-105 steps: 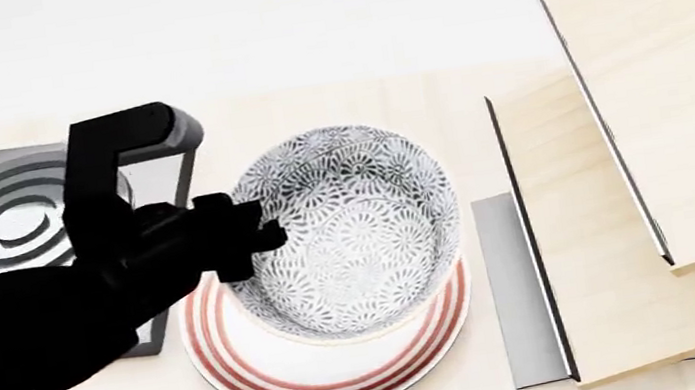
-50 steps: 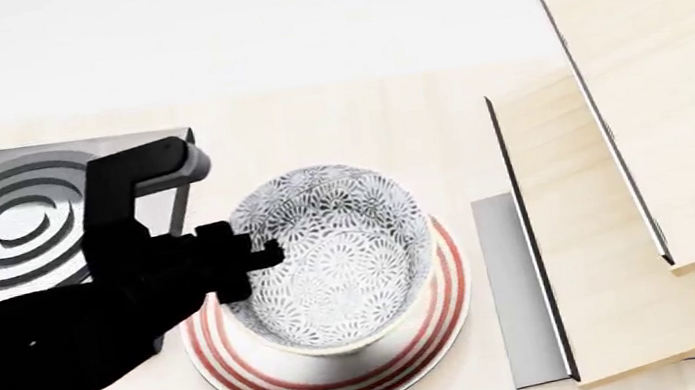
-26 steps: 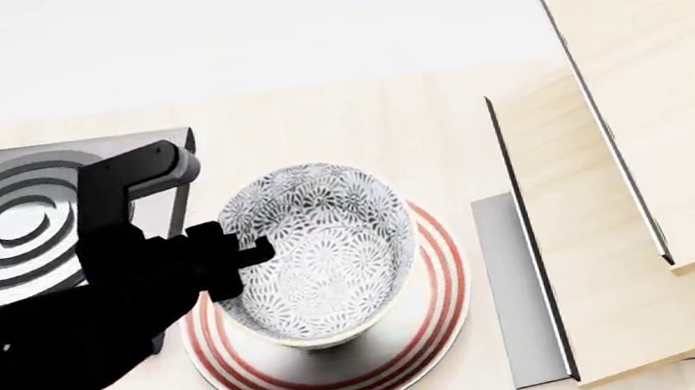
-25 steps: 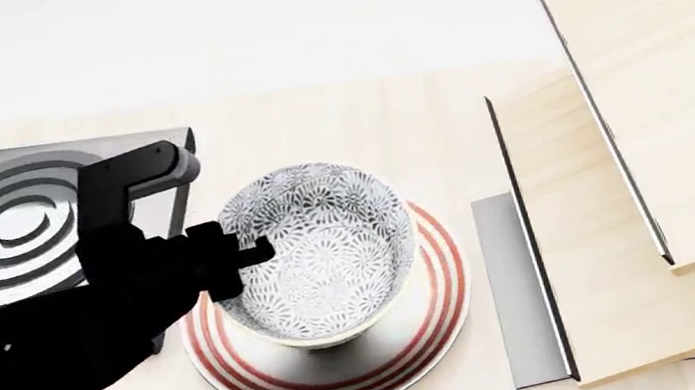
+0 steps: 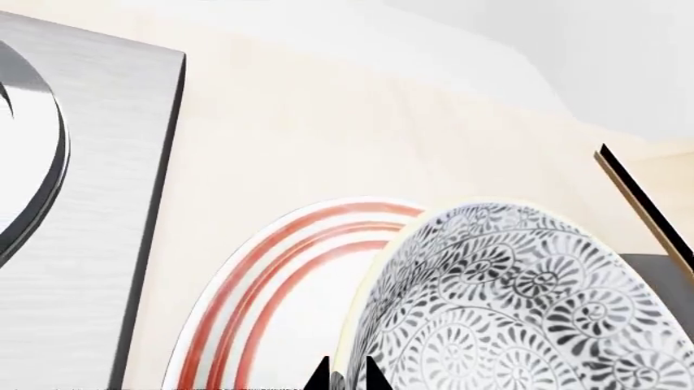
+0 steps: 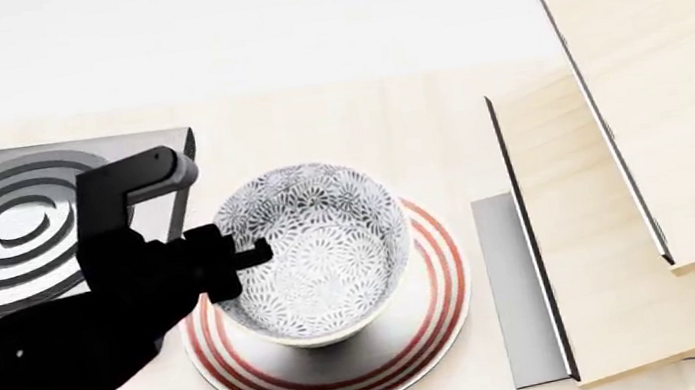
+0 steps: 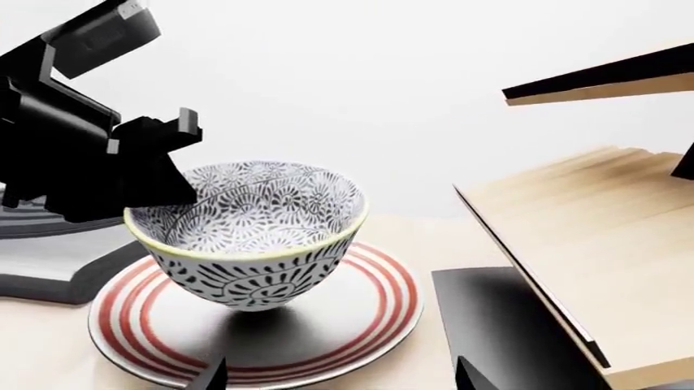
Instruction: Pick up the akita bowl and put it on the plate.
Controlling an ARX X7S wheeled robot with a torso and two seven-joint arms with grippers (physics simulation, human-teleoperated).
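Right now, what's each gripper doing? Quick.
Left gripper: shut on the bowl rim, bowl over the plate.
Right gripper: open, holding nothing, only fingertips in view.

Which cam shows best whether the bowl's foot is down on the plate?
Right wrist view: side-on, the akita bowl hangs tilted just above the plate, shadow beneath. Head view looks down into it, base hidden. Left wrist view shows rim, patterned wall and plate rings, but not the foot.

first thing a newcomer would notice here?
The patterned bowl hanging just above the red-ringed plate, tilted, its rim pinched by the black left gripper. After that, the grey burner with raised rings to the robot's left and the pale wooden boards on its right.
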